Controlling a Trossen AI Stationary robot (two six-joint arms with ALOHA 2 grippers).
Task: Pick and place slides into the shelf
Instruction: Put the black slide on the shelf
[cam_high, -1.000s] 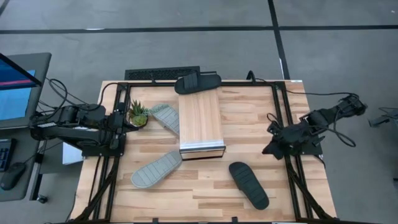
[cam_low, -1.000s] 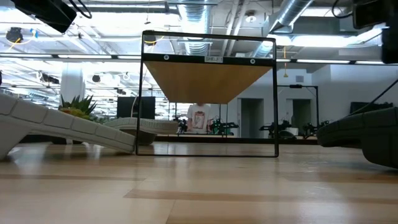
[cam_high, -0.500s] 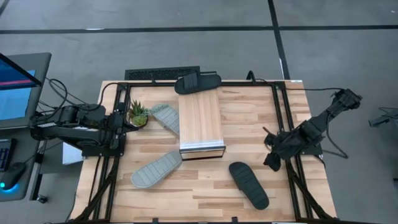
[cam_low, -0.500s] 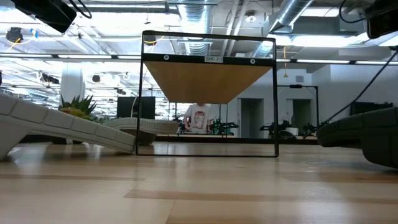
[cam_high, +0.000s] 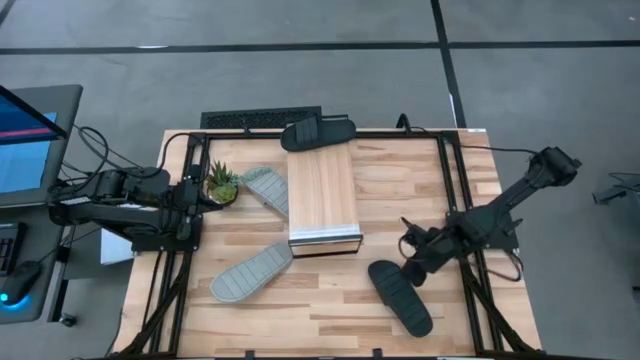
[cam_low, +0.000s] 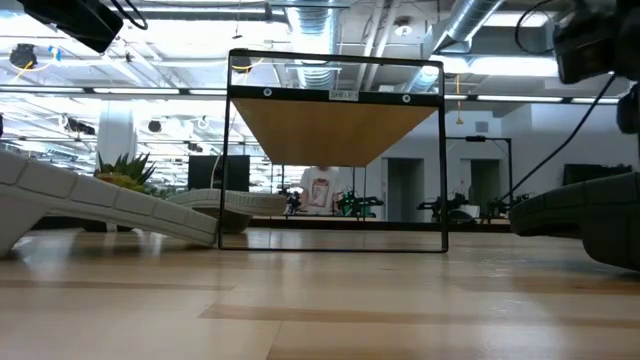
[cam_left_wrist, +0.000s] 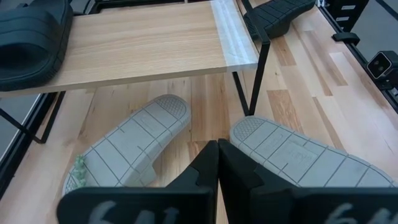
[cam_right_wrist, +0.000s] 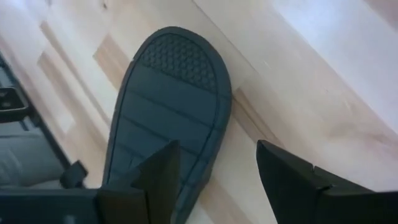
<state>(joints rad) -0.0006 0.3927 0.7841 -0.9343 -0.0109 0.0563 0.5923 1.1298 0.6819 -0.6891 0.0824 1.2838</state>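
The shelf stands mid-table, with a black slide lying on its far end. A second black slide lies sole up on the table near the front right. My right gripper hovers open just above that slide's far end, its fingers pointing steeply down. Two pale grey slides lie sole up: one against the shelf's left side, one nearer the front. My left gripper stays shut at the table's left, touching nothing.
A small potted plant stands by the left arm. Black frame rails run along both sides of the table. A keyboard lies past the far edge. Bare tabletop lies right of the shelf.
My right gripper has swung from the table's right edge toward the middle and the near edge, sinking and tipping further down, and now stands over the front black slide. No slide has moved.
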